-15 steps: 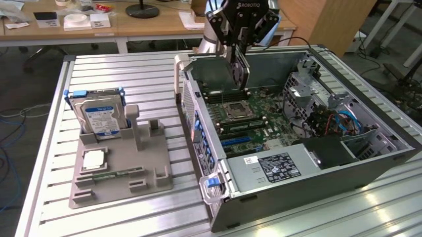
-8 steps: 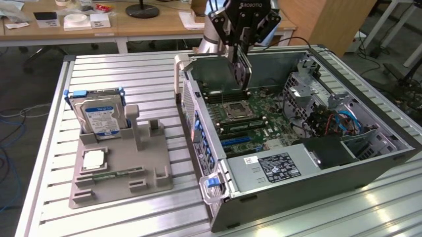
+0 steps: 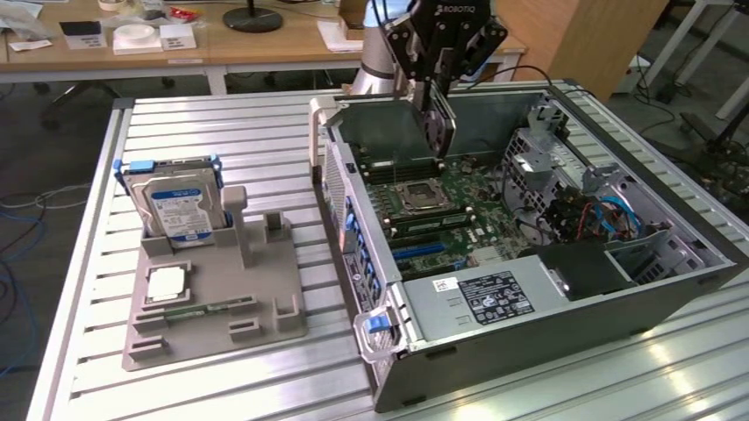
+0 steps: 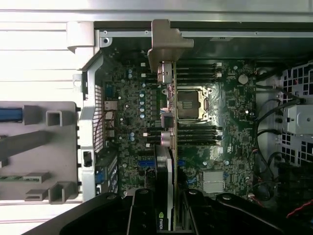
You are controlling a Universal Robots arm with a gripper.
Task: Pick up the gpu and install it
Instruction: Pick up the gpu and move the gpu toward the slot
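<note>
Gpu (image 3: 438, 127) held above open case (image 3: 562, 338)
The pincer (image 3: 436, 83) was clamped on the gpu over the motherboard (image 3: 468, 189); any tilt could make it miss the slot (image 3: 419, 252).

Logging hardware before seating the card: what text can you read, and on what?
"ROBOTIQ": on the gripper, high on its body.
"NVIDIA": on the gpu, held in the gripper.
The hard drive label and the power supply label are too small to read.

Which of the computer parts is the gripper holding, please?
The gpu, on edge in the gripper over the open case; the hard drive and memory stick sit in the grey holder.
</note>
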